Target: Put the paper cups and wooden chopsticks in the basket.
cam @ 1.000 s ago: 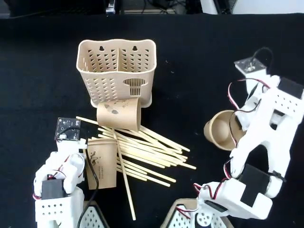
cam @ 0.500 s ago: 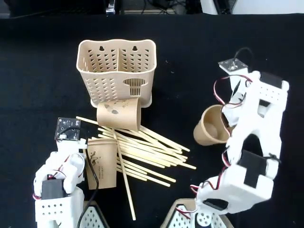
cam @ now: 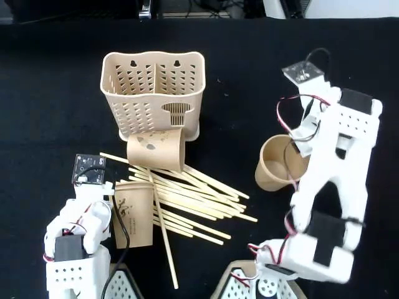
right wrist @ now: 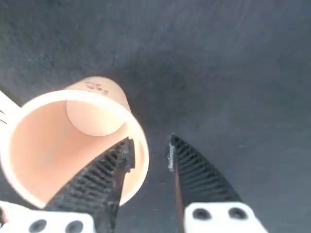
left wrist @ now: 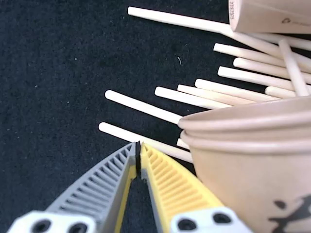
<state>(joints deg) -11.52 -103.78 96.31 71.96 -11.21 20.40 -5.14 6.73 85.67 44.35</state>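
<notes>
Right wrist view: paper cup (right wrist: 73, 116) rim between the parted fingers of right tool (right wrist: 149, 141) (one finger (right wrist: 97, 179) inside).

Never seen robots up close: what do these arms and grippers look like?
The left arm and right arm are white perforated plastic with black motors and red-black cables. The left gripper has one grey and one yellow ridged finger; the right gripper has black ones.

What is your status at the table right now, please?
Left gripper shut, empty, by the chopsticks. Right gripper part open, with a paper cup's rim between its fingers. Three other cups, two of them nested, lie among the chopsticks, before the basket.
</notes>
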